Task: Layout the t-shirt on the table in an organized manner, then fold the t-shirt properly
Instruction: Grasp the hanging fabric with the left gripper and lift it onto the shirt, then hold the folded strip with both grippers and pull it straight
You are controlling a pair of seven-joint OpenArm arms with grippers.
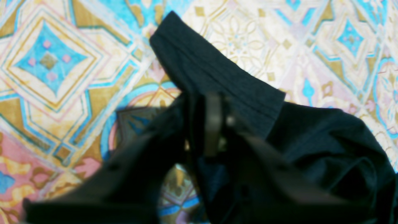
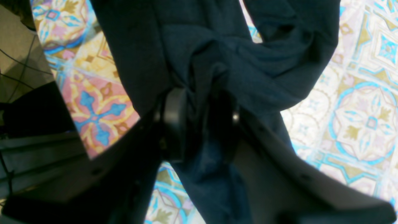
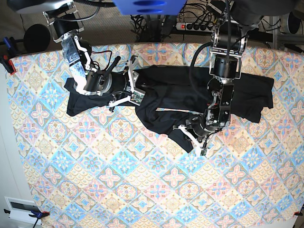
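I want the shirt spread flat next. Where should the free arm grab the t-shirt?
Judging by the base view, grip the t-shirt at its flat edge near the table's far-right side, coming from above: that end lies smooth, while the middle is bunched.

no legible text or labels

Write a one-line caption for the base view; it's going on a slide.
Two arms work a crumpled black t-shirt on the patterned table, left gripper pinching its lower edge.
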